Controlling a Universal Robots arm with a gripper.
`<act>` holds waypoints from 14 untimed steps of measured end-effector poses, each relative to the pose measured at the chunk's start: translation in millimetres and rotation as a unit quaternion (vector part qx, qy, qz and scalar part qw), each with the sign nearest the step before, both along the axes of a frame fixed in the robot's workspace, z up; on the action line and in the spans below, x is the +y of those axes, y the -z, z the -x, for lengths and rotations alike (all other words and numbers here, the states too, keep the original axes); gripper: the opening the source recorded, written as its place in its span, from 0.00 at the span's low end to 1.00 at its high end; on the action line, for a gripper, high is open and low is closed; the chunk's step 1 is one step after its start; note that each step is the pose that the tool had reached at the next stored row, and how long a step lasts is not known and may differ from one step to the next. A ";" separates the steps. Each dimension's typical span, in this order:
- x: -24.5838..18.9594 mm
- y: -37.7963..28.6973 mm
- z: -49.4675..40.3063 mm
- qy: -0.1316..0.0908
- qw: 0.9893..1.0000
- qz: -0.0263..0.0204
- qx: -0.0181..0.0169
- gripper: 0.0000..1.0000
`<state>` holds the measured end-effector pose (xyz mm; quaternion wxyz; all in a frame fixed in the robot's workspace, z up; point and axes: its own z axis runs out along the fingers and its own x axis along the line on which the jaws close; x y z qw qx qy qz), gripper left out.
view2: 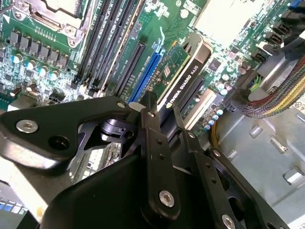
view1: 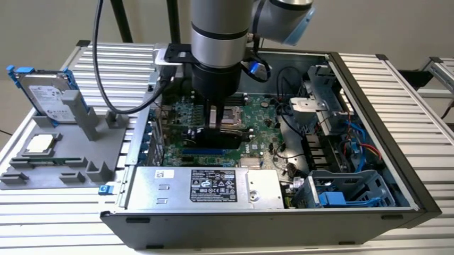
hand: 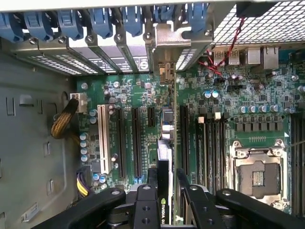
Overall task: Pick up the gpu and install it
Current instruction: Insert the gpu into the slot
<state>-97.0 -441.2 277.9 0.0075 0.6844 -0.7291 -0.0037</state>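
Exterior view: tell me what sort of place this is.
Probably a lab bench for computer-assembly trials: an open computer case lies on a slatted aluminium table, a grey fixture holds spare parts, and the gripper holds the gpu over the motherboard.

**Arm straight down, gripper closed on the card**

Your arm hangs vertically from above in the exterior view, its grey forearm ending in a black wrist section, with the blue-trimmed elbow joint sitting just to the exterior view's right of it. Your gripper points straight down from that wrist. In both wrist views you see its black fingers drawn in close together, pinching the gpu by its upper edge, one finger on each face. The linkage bars spread outward behind the fingers, and the card stands on edge between them.
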 end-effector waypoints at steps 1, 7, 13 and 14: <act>0.0 1.2 0.7 0.000 1.000 0.000 0.000 0.00; 0.0 7.2 3.9 0.000 1.000 0.001 0.000 0.00; 0.7 10.8 5.3 0.000 1.000 0.001 0.000 0.00; 0.9 11.4 5.7 0.000 1.000 0.001 0.000 0.00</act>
